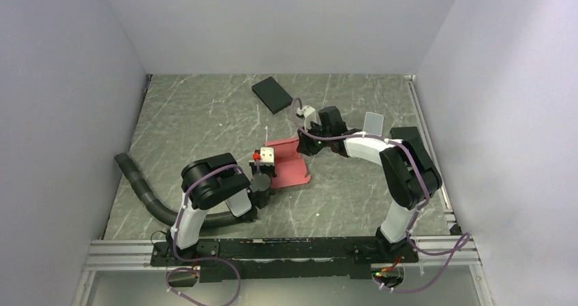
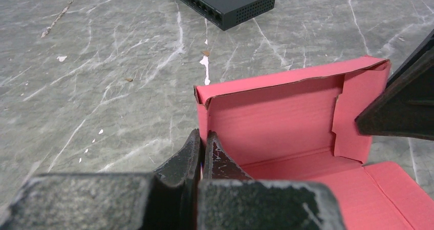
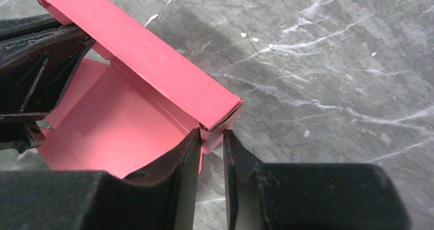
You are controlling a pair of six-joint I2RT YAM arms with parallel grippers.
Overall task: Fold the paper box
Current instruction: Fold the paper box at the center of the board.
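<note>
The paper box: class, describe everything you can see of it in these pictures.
The paper box is plain pinkish-red thin cardboard, only partly folded. Its long back wall stands upright with short end flaps turned in, and the rest lies open on the grey marbled table. The wall's top edge looks slightly rough. The left pincer is shut on one end wall, and the right pincer straddles the opposite corner.

The left arm was folded low, elbow raised, its end effector pinched tight on a side wall of the paper box. The right arm reached forward and inward, its end effector nipping the box's corner between narrowly parted fingers.
</note>
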